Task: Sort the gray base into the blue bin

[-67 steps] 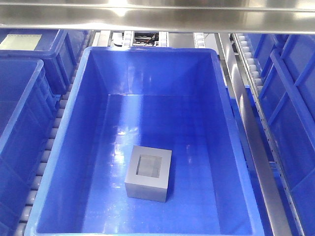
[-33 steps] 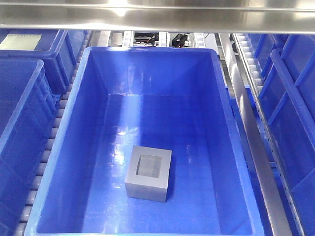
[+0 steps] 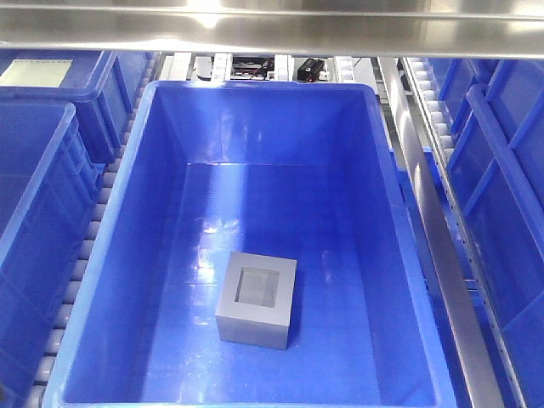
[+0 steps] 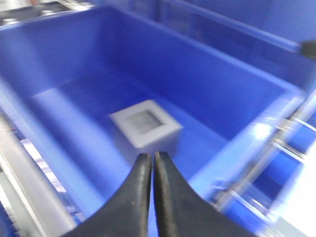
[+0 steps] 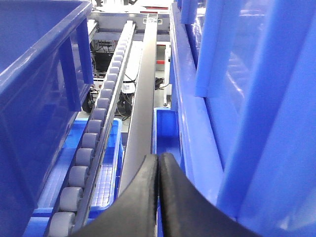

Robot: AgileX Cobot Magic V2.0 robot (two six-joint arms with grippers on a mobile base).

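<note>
While the gray base [image 3: 257, 299] sits unmoved near the blue bin's [image 3: 255, 90] front edge, left gripper [image 4: 149, 163] and right gripper [image 5: 158, 163] stay closed, empty; sort looks complete.

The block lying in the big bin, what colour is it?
Matte gray base, clearest in the front-facing view.

Overhead view, two wrist close-ups

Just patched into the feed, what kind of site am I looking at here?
Most likely a warehouse or factory sorting line: blue bins sit side by side on roller tracks under a steel rail, and a gray base lies in the middle bin.
</note>
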